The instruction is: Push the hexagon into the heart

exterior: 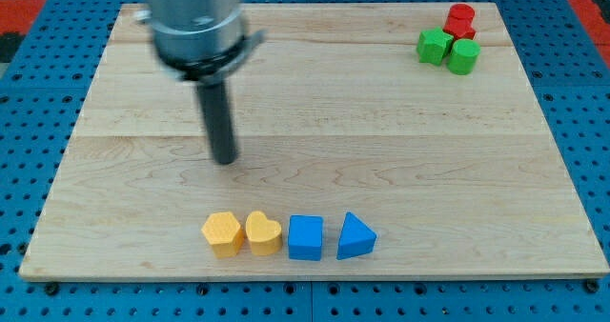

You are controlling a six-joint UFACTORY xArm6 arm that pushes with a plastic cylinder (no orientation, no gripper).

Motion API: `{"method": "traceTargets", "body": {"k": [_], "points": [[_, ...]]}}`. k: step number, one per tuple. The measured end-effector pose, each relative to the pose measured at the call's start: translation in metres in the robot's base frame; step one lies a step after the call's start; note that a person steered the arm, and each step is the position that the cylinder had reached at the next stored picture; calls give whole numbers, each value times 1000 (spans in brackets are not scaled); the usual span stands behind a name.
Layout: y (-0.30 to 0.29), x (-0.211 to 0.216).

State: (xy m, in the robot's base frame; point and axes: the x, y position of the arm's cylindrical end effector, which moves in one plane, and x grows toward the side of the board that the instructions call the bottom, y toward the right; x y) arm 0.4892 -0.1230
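Observation:
A yellow hexagon block (222,232) lies near the view's bottom, left of centre, on the wooden board (381,150). A yellow heart block (263,232) sits right beside it on its right, the two touching or nearly so. My tip (225,160) is above the hexagon in the view, about a block's width and a half away from it and touching neither block. The dark rod rises from the tip to the grey arm end at the view's top left.
A blue cube-like block (306,237) and a blue triangular block (355,236) continue the row to the right of the heart. At the view's top right, two red blocks (460,20) and two green blocks (435,46) (463,56) stand clustered.

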Motion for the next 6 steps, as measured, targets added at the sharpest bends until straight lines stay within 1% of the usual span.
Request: {"method": "traceTargets", "body": {"k": [1, 2, 3, 4, 5, 6], "points": [[-26, 70], [-27, 99], [24, 95], [89, 87], [102, 86], [73, 129]]}}
